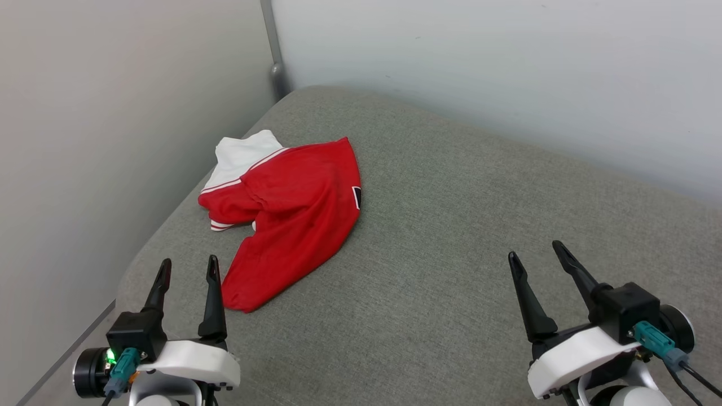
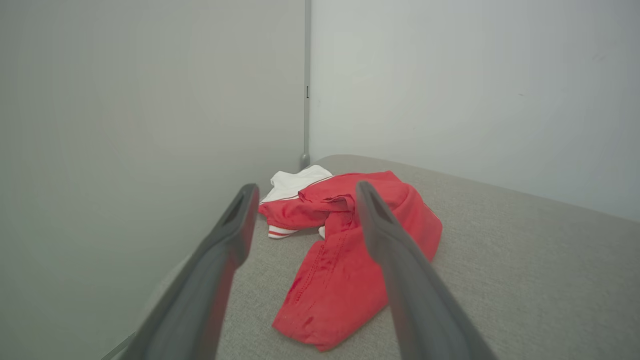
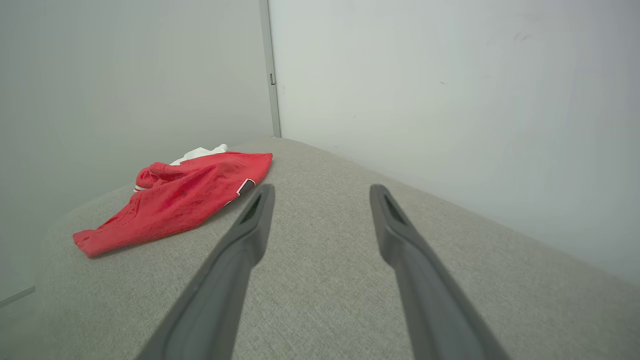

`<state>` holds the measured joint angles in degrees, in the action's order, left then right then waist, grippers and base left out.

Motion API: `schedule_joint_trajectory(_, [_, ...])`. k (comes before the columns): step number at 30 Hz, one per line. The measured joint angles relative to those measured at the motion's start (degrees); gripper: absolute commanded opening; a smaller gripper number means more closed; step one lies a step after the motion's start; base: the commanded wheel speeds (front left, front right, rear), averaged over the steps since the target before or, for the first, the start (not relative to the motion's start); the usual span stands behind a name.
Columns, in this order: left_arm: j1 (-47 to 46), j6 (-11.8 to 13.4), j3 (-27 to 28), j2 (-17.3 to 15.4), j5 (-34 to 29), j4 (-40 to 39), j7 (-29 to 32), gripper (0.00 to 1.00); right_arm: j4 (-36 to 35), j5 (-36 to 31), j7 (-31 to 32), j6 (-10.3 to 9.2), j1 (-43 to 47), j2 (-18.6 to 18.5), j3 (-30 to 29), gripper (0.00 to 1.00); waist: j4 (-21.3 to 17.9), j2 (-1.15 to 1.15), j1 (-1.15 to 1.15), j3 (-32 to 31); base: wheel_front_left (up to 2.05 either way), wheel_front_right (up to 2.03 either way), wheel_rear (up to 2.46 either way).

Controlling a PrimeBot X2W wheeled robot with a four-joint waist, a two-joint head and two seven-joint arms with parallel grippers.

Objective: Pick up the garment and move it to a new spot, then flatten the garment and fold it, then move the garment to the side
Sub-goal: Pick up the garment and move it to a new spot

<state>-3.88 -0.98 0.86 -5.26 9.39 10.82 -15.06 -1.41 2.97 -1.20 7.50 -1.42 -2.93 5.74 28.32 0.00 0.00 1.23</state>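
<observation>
Nearest you, your left tool (image 1: 189,260) sits at the lower left with its two dark fingers standing apart and nothing between them. Its tips are just beside the near end of the garment (image 1: 293,214). Your right tool (image 1: 535,249) sits at the lower right, fingers likewise spread and empty, over bare grey fabric and well apart from the cloth. Both point away from you across the surface (image 1: 462,237), a grey woven-covered top with a rounded far corner.

Further out, on the left half, the garment lies crumpled, its red body running from near the left tool toward the far corner. A white sleeve (image 1: 242,155) with red-and-white striped trim pokes out at its far end, close to the surface's left edge. A dark, white-edged patch shows at the right fold.

Beyond, two pale walls (image 1: 479,56) meet at a grey post (image 1: 274,51).
</observation>
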Motion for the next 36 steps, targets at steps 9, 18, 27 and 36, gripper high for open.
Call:
schedule_joint_trajectory(9, [-5.3, 0.0, 2.0, -1.2, 0.6, -1.0, 0.0, 1.00, -0.5, -0.5, 1.3, 0.00, -3.0, 0.0, 0.6, 1.00, -2.4, 0.00, 0.00, 2.8, 0.00, 0.00, 0.00])
schedule_joint_trajectory(18, [-22.5, -3.1, 6.6, -9.7, 5.2, 3.4, 4.9, 1.00, -2.4, -2.7, 2.1, 0.01, -9.5, 0.0, 1.9, 1.00, -7.8, 0.00, 0.00, 11.5, 0.00, 0.00, 0.00])
schedule_joint_trajectory(27, [-30.4, -6.1, 7.6, -17.4, 16.0, 13.3, 23.0, 1.00, -3.3, -5.3, 1.2, 0.00, -14.1, -0.1, 0.5, 1.00, -14.0, 0.00, 0.01, 22.3, 0.00, 0.00, 0.00])
schedule_joint_trajectory(36, [-32.0, -6.4, 5.9, -21.9, 25.3, 25.2, 39.5, 1.00, -2.2, -5.5, -0.2, 0.00, -15.1, -0.1, 0.2, 1.00, -18.7, 0.00, 0.02, 29.3, 0.00, 0.00, 0.00])
